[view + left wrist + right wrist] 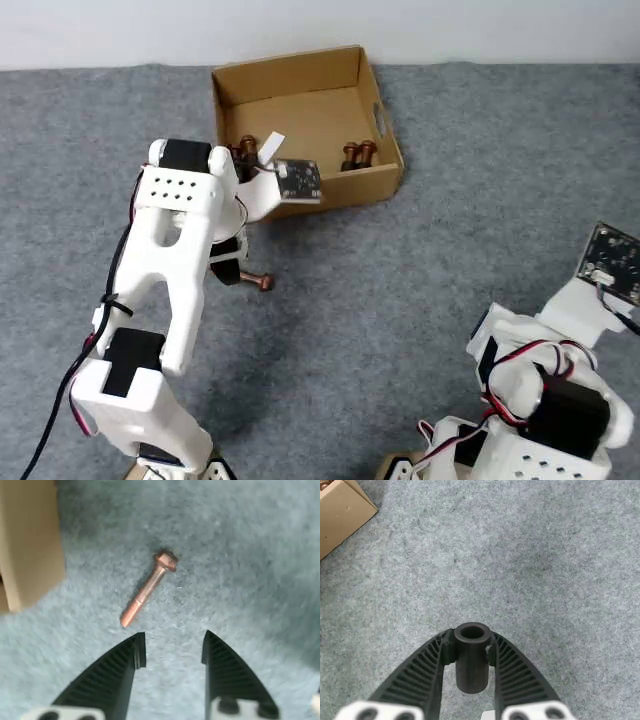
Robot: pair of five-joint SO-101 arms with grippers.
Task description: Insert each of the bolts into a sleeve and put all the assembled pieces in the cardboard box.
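Your one loose bolt (150,587) lies flat on the grey carpet (400,300), just near of the cardboard box (290,80) at its near-left corner and apart from it. It is bare, with no sleeve on its shank.

The black sleeve (471,662) meant for it is well apart from it, over on the near right of the table. The right gripper (470,642) is clenched on it there, one jaw on either side, with the bore facing the wrist camera and nothing inside it.

In the box you have two small groups of copper-headed pieces. One pair (358,153) stands against the near wall towards the right. The other group (246,150) sits at the left side and is partly hidden by the left arm, so you cannot count it. Both look like bolts already seated in dark sleeves, though they are too small to be sure.

The left gripper (173,647) hangs over the carpet just beside the threaded end of the loose bolt. Its jaws are spread and nothing is between them.

By my reading most of the job is done and you are on what looks like the last pairing. What is left is to grasp the bolt, bring it across to the held sleeve, push it through the bore, and drop the finished piece into the box with the others.
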